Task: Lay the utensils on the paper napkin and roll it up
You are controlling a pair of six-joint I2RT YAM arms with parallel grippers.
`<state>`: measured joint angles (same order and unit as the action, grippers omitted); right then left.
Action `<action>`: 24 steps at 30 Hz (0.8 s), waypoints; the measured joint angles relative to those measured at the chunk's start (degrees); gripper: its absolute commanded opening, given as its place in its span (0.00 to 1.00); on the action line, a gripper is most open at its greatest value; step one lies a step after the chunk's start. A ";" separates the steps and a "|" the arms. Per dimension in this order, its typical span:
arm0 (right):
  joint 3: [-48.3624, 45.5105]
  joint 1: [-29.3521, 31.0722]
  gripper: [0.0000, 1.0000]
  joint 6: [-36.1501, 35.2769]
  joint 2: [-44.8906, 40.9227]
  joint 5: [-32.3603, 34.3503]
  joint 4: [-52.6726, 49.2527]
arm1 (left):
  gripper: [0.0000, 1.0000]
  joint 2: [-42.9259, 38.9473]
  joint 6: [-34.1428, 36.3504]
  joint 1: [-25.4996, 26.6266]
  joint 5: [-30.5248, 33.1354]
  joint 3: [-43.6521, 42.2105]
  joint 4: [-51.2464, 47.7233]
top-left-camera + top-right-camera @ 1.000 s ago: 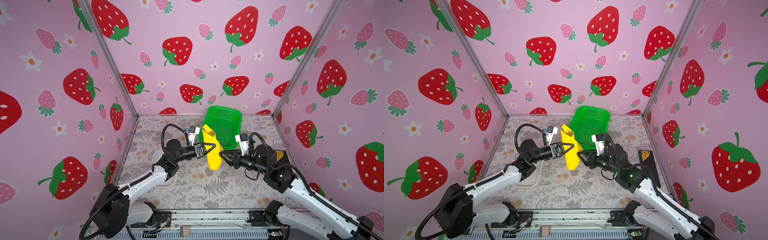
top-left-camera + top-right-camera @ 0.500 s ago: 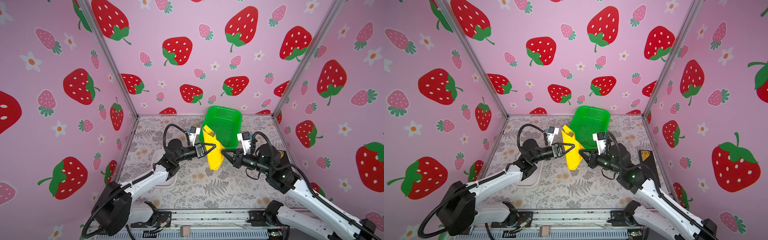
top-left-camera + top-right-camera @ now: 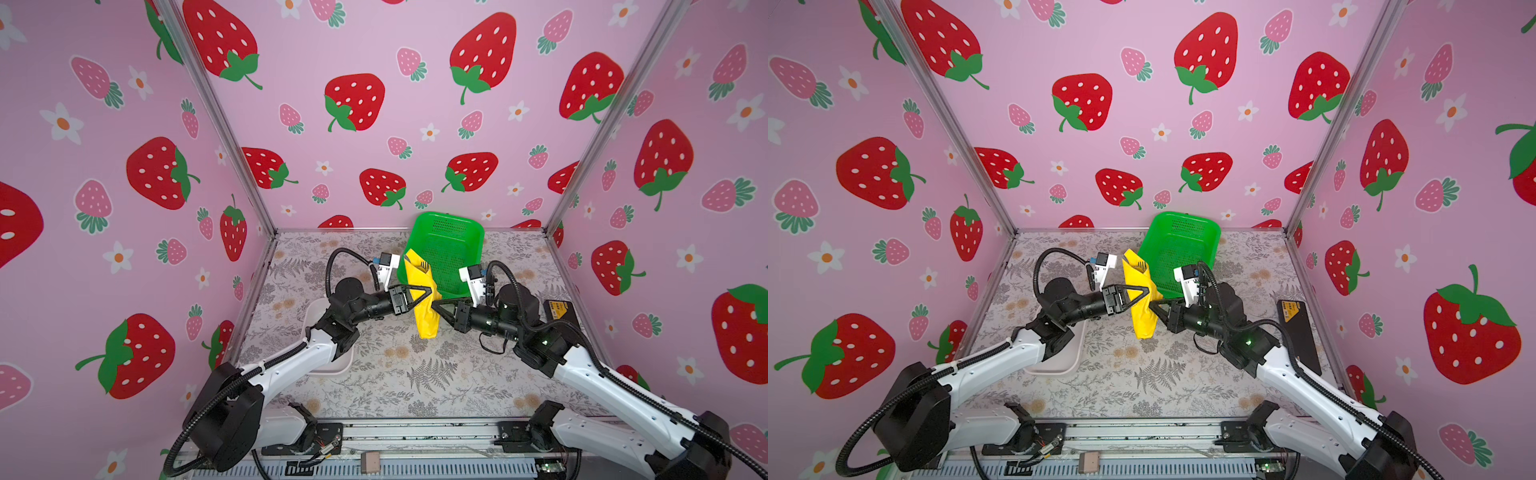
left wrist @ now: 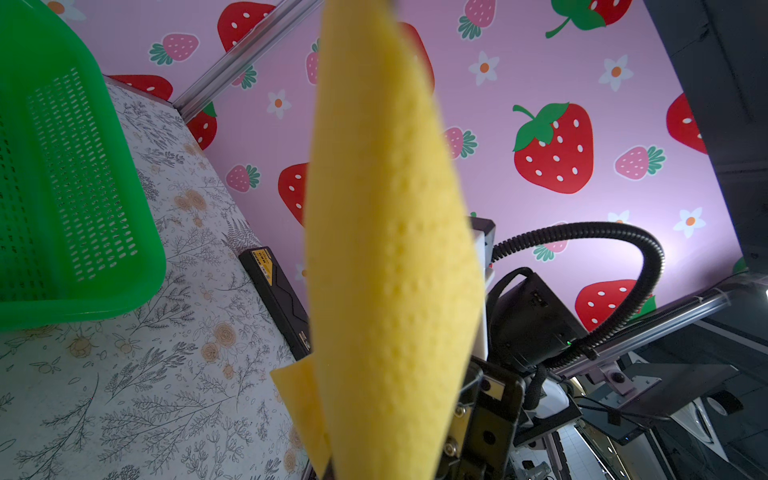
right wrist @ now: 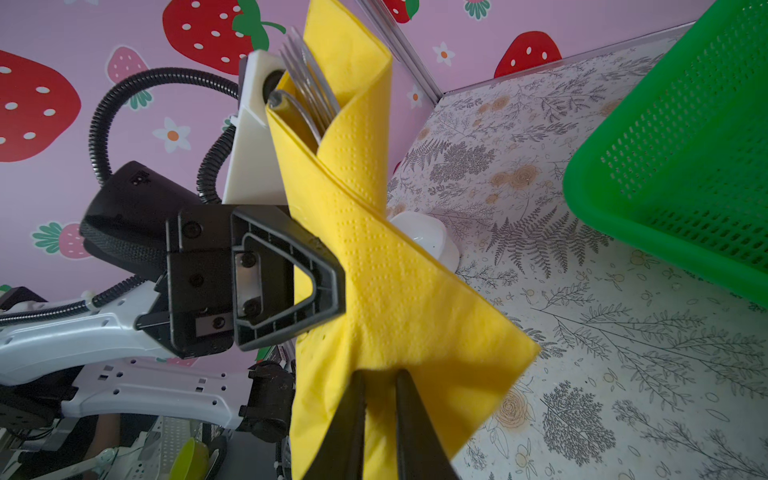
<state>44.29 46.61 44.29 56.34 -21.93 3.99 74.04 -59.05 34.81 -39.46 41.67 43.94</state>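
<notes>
The paper napkin [image 3: 424,303] [image 3: 1142,311] is rolled into a yellow bundle that hangs upright in the air in front of the basket. The utensils [image 5: 305,93] are inside it; only silver fork tines and a spoon tip stick out of its upper end. My left gripper [image 3: 428,291] [image 3: 1147,289] [image 5: 332,282] is shut on the middle of the roll from the left. My right gripper [image 3: 434,305] [image 3: 1152,305] [image 5: 380,372] comes from the right, its two narrow fingers pinched on a fold of the lower part. In the left wrist view the napkin [image 4: 390,249] hides my left jaws.
A green mesh basket [image 3: 444,249] [image 3: 1177,245] [image 4: 62,187] [image 5: 685,145] leans at the back wall just behind the roll. A white tray [image 3: 328,365] [image 3: 1054,365] lies under the left arm. A black box [image 3: 559,309] [image 3: 1296,324] sits by the right wall.
My right gripper was already at the roll and has moved a little to the left. My left gripper has kept its hold, nearly still.
</notes>
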 measured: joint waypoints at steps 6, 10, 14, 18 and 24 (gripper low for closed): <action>-1.22 0.00 0.34 0.83 -1.22 -0.79 0.98 | 0.09 0.00 -0.48 0.00 -0.02 0.00 0.02; -2.36 0.00 0.40 0.87 -2.23 -2.21 2.60 | 0.09 0.00 -0.76 0.00 -0.07 0.00 0.09; -3.02 0.00 0.42 0.90 -2.19 -3.45 4.26 | 0.09 0.00 -0.90 0.02 -0.20 0.02 0.42; -3.13 0.00 0.43 1.03 -1.05 -4.76 6.49 | 0.09 0.02 -1.18 0.02 -0.50 0.09 0.92; -3.26 0.00 0.42 1.11 1.22 -7.30 9.27 | 0.09 0.04 -1.29 0.09 -1.14 0.17 1.20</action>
<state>41.04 46.61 45.41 57.56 -29.23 13.26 74.08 -60.34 34.89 -40.60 41.85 45.15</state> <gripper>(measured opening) 0.429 0.091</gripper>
